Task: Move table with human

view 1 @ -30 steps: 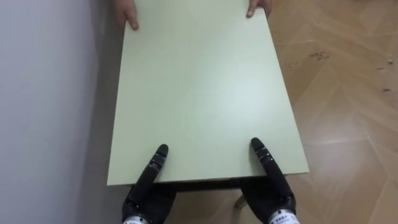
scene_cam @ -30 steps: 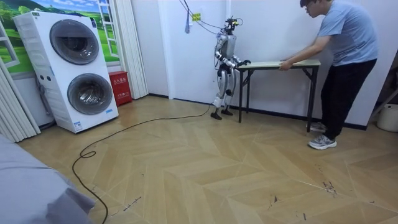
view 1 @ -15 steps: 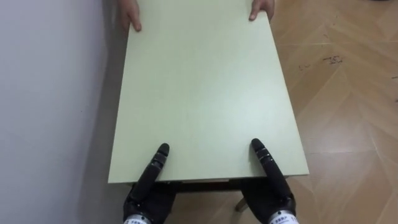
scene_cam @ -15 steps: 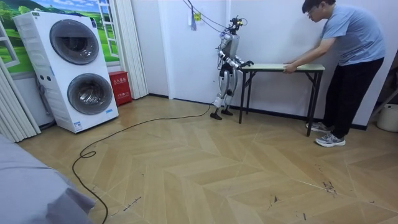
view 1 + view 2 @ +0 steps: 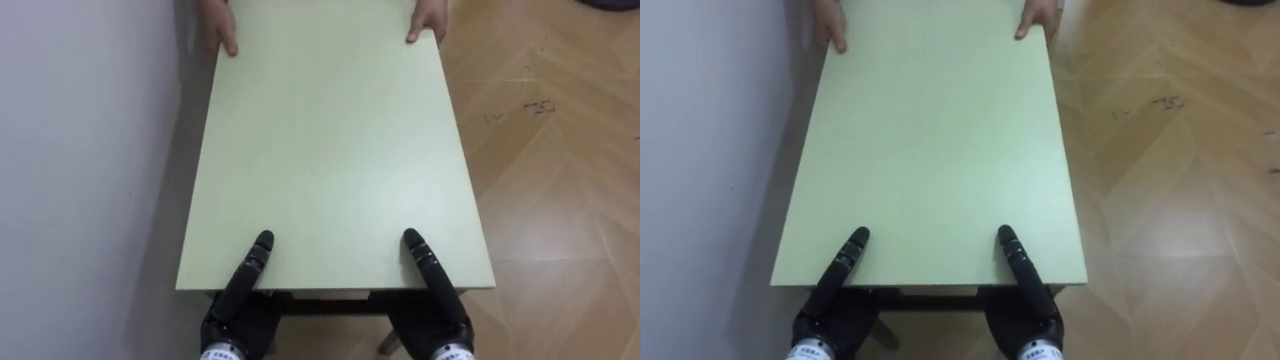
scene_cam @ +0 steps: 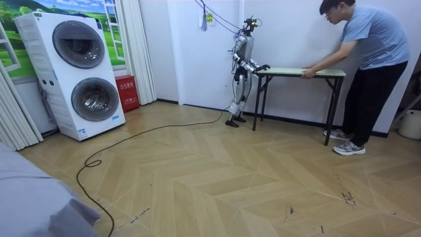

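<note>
1. At 9 o'clock in the eye views we see a plain white wall, just beside the table's long left side.
2. At 7 o'clock the robot's left hand reaches over the near short edge of the pale green rectangular table. It touches the top, but most of it sits under the edge, so we cannot tell how far it is closed.
3. The table runs through the middle from 6 to 12 o'clock.
4. At 11 o'clock a person's hand grips the long left edge. At 1 o'clock the person's other hand grips the long right edge.
5. At 5 o'clock the robot's right hand lies over the near edge like the left. Again we cannot tell its closure.
6. At 3 o'clock lies the wooden herringbone floor.
7. In the room view the robot stands upright at the table's end on the room view's left. The person leans forward at the other end.
</note>
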